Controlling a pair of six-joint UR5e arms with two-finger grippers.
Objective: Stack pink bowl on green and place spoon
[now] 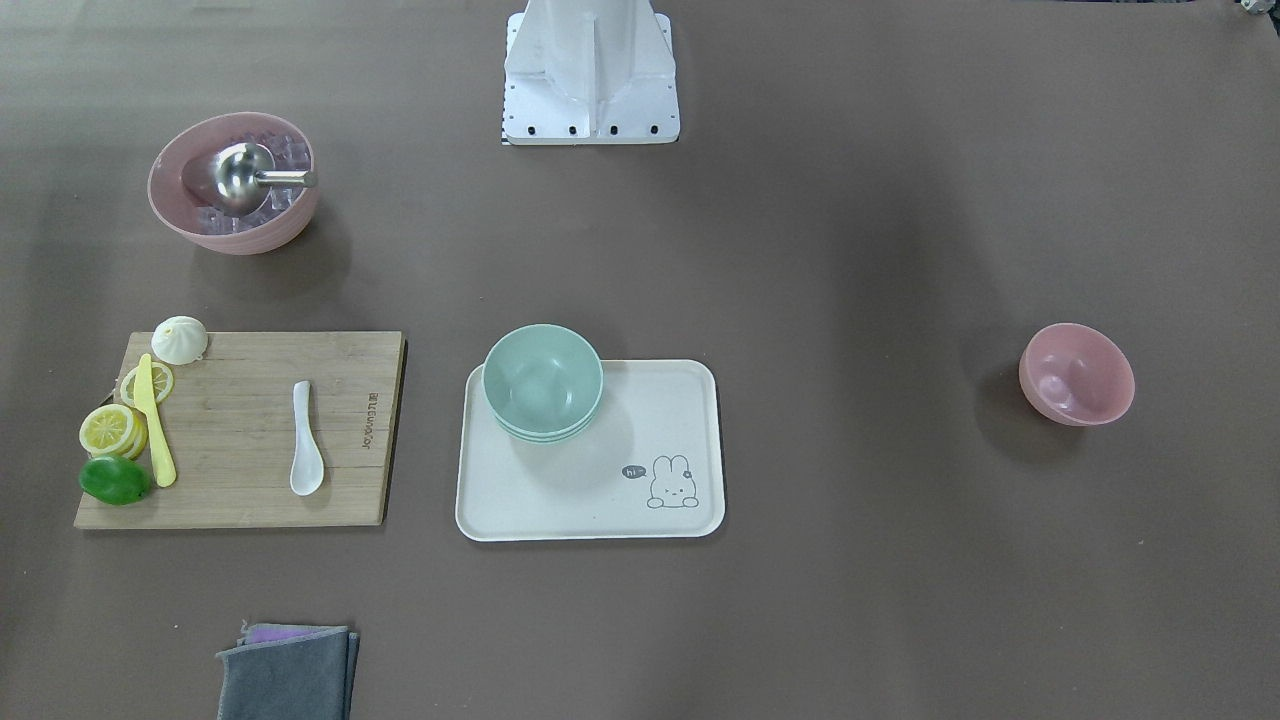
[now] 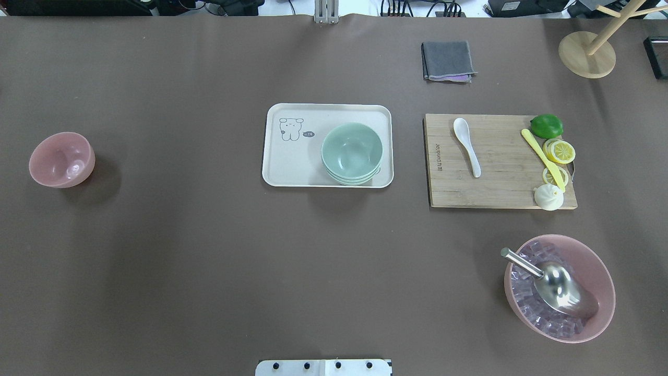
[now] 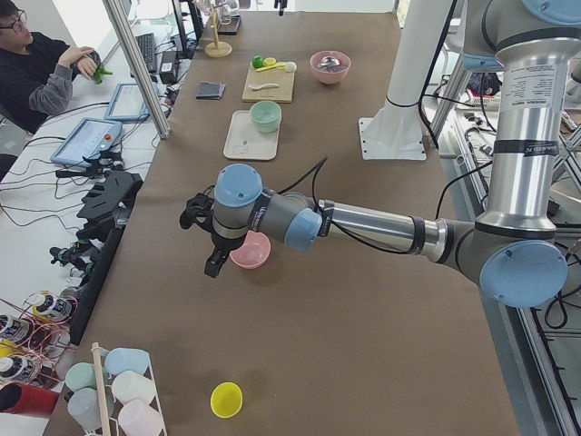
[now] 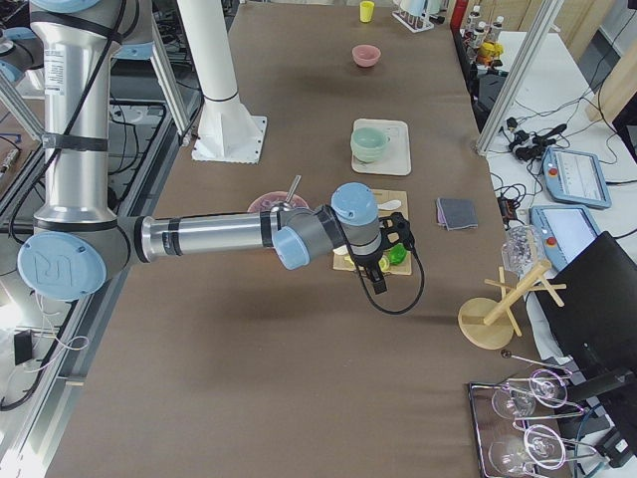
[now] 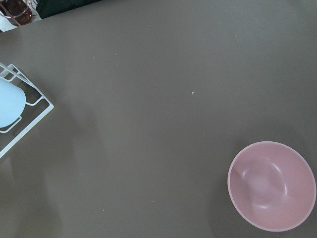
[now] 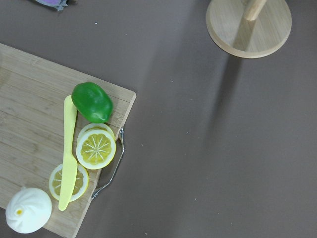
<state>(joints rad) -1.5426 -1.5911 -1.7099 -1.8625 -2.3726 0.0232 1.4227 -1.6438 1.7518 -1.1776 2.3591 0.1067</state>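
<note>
The left gripper [image 3: 207, 245] hung above the brown table [image 2: 209, 271]. It showed only in a side view, and its fingers were spread wide open. The pink bowl [image 2: 62, 159] stood upright on the table just beside and below that gripper, at the lower right of its wrist camera's view.

The right gripper [image 4: 378, 271] also showed only from the side, and it was just as wide open. It hovered over the outer end of the cutting board [image 2: 501, 183], with a lime [image 6: 92, 102], lemon slices [image 6: 96, 148] and a yellow knife [image 6: 68, 153] beneath it. The white spoon [image 2: 467, 146] lay on the same board, near that gripper on the side towards the table's middle.

The stacked green bowls [image 2: 352, 152] sat on a cream tray [image 2: 292, 167], between the two grippers and well apart from both. A larger pink bowl [image 2: 600, 282], holding clear cubes and a metal scoop [image 2: 561, 292], stood near the right gripper on the robot's side of the board.
</note>
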